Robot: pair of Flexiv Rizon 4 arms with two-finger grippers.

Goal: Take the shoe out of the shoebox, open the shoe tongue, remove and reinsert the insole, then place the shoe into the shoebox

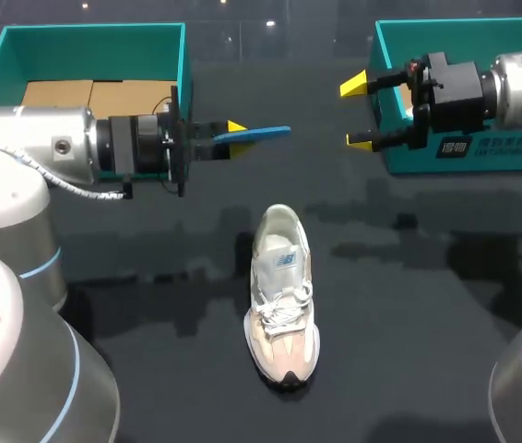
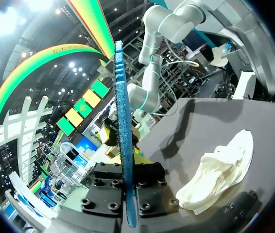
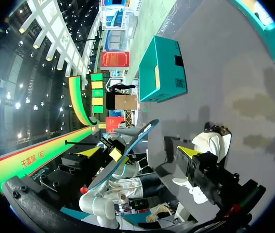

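Open table (image 1: 409, 351) around the shoe (image 1: 282, 295)
The left box (image 1: 95, 29) and right box (image 1: 409, 159) flank the far edge; the blue insole (image 1: 256, 135) juts between them.

Head camera: fixed high behind the robot, facing down on the table (image 1: 427, 323). Wrist cameras: low, close, facing inward across it. All three views share the shoe (image 1: 282, 295).

Left gripper (image 1: 231, 134) horizontal, fingers clamping insole (image 1: 266, 133); right gripper (image 1: 357, 113) horizontal, fingers spread wide.
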